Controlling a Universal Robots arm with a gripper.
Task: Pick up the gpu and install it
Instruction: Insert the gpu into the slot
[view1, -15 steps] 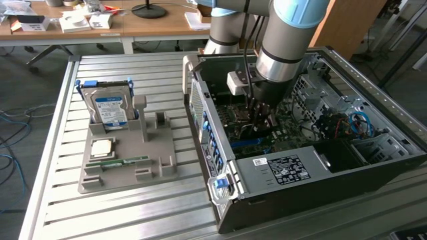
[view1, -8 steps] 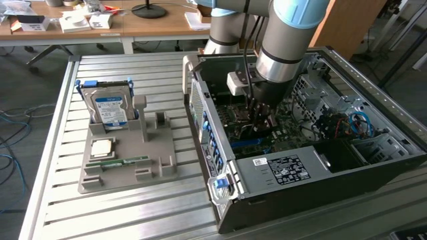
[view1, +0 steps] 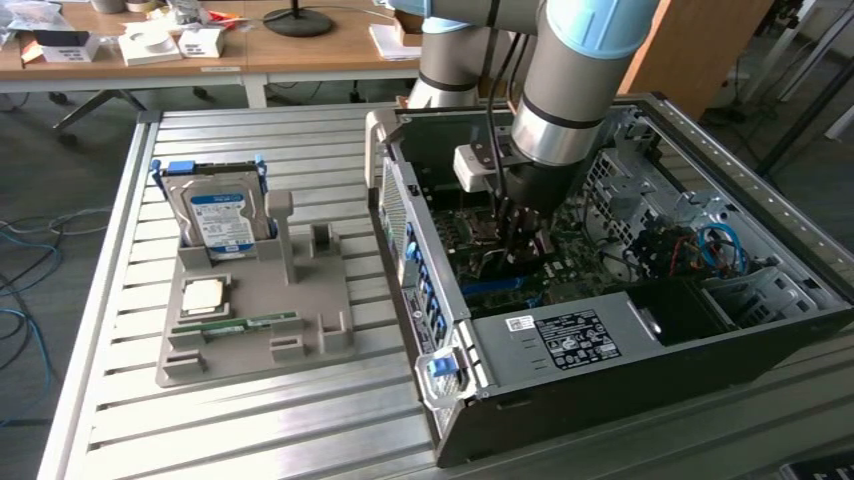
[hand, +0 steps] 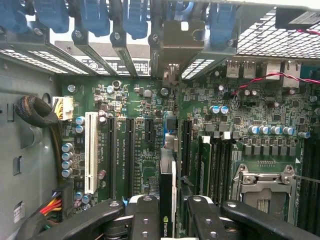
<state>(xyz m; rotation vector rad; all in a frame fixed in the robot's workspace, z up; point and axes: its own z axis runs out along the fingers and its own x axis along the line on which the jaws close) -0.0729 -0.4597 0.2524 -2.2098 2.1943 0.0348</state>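
My gripper is down inside the open computer case, just above the green motherboard. It is shut on the gpu, which I see edge-on as a thin dark card between the two black fingers. The card stands upright over a long black slot near the board's middle. Its metal bracket end reaches the row of rear slot openings under the blue latches. Whether the card's edge sits in the slot I cannot tell.
On the slatted metal table, a grey holder tray carries a silver blue-labelled hard drive, a processor chip and a green RAM stick. Inside the case are a white slot, a processor socket and a sleeved cable bundle.
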